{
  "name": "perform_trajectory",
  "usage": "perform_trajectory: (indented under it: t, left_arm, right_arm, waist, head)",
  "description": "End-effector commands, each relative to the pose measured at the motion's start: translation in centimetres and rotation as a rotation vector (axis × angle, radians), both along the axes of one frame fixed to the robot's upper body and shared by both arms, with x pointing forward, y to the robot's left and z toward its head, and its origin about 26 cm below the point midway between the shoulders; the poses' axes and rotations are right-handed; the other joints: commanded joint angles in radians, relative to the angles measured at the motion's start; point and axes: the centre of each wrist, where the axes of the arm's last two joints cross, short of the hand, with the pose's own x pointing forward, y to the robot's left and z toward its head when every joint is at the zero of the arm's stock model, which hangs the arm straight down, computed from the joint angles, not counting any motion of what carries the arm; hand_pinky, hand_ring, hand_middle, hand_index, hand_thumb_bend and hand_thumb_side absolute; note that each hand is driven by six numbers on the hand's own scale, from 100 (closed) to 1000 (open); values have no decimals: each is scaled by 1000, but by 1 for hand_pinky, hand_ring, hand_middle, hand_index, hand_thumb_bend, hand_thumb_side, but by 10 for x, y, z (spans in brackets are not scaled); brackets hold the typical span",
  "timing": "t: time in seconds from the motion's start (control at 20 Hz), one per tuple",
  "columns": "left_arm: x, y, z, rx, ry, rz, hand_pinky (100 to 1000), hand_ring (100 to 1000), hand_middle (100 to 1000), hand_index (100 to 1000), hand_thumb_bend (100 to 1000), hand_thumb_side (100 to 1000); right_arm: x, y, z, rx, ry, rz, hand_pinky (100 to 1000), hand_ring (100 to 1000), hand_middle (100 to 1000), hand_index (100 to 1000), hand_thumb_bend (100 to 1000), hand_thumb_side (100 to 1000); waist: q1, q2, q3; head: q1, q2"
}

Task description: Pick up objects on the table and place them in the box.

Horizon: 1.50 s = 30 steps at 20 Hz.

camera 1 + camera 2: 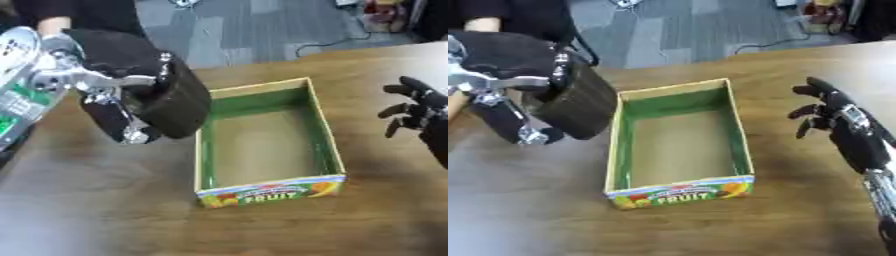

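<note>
Left hand [131,95] fingers curl round a dark cylinder [175,107] beside the box [677,192] rim — right hand [842,125] relaxed, apart

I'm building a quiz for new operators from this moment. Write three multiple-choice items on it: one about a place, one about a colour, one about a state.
1. Where is the dark brown cylinder?
A. inside the box
B. in the left hand, beside the box's left wall
C. on the table by the right hand

2. What colour are the box's inner walls?
A. green
B. red
C. blue

3. How is the right hand?
A. curled round the cylinder
B. pressing on the box
C. open, holding nothing

Answers:
1 B: the left hand holds the dark brown cylinder just left of the box.
2 A: the inner walls are green.
3 C: the right hand hangs right of the box, fingers relaxed, holding nothing.
</note>
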Motion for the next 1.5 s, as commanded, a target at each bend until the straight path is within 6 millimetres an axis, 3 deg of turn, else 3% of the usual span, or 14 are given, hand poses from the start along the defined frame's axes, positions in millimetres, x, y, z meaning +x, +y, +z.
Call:
perform_trajectory:
  t: [0.05, 0.3, 0.75, 1.25, 1.5]
  left_arm:
    - [-1, -13, 10, 8, -4, -44, 100, 100, 100, 243, 100, 276]
    - [3, -27, 7, -4, 11, -74, 100, 100, 100, 238, 100, 275]
    - [16, -28, -7, 14, 47, -60, 100, 100, 100, 234, 100, 270]
    - [48, -16, -58, 50, 185, 6, 100, 100, 100, 226, 100, 263]
    - [56, -17, -73, 54, 209, 3, 100, 100, 100, 223, 100, 263]
  right_arm:
    - [0, -4, 9, -39, -11, 3, 467, 687, 881, 1000, 100, 1000]
    - [2, -2, 11, -46, -16, 12, 467, 687, 881, 1000, 100, 1000]
    - [4, -1, 15, -46, -31, 15, 467, 687, 881, 1000, 100, 1000]
    - [6, 3, 20, -44, -50, 30, 468, 687, 880, 1000, 100, 1000]
    - [7, 5, 22, -46, -56, 37, 468, 686, 880, 1000, 100, 1000]
  waist:
    - [-2, -21, -10]
    - [0, -13, -40]
    - [-1, -6, -55]
    - [0, 9, -81]
    - [0, 15, -85]
  head:
    - [18, -21]
    - [28, -30]
    - [31, -30]
    - [38, -40]
    - [38, -43]
